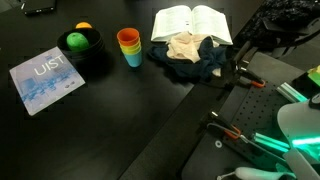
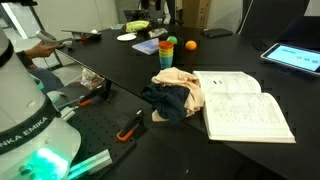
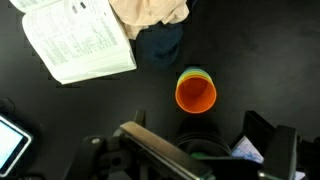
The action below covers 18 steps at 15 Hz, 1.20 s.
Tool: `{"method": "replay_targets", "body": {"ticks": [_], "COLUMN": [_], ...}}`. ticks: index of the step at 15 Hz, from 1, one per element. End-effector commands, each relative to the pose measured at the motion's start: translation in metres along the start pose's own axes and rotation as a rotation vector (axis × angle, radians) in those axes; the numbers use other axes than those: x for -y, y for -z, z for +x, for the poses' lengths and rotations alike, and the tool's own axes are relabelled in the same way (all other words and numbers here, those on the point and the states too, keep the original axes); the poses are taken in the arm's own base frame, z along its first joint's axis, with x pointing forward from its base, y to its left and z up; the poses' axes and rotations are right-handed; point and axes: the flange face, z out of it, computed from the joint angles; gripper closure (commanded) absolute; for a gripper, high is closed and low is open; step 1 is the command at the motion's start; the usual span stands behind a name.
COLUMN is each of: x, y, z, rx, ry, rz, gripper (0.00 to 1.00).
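1. Pincer: released, jaws standing wide, nothing held, above the black surface.
2. Cups: nested stack, orange on top, upright, just ahead of the pincer and apart from it. I judge them light thin plastic, stiff but slippery. The rim looks to me the best hold, one finger inside and one outside.
3. Dark cloth: soft heap beyond the cups, with the beige cloth lying on it.
4. Book: open, touching the cloths.
5. Bowl: holds fruit, near the cups in an exterior view.
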Motion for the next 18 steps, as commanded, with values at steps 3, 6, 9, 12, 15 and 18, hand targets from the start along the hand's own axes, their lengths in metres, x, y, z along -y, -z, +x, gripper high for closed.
{"method": "replay_targets", "body": {"ticks": [3,6,9,12,15,18], "x": [0.014,0.02,0.028,0.035,0.04,0.043], "y": [0.008,-0.016,-0.036,-0.046,-0.05,-0.053], "z": [-0.055,-0.078,-0.088,-0.088,-0.082,-0.07], "rx": [0.122,0.274,0.361,0.362,0.329,0.265], "ry": [-0.015,-0.018,-0.012,0.012,0.041,0.071], "rz": [0.034,0.081,0.109,0.118,0.118,0.109], "gripper": [0.0,0.0,0.0,0.0,0.0,0.0]}}
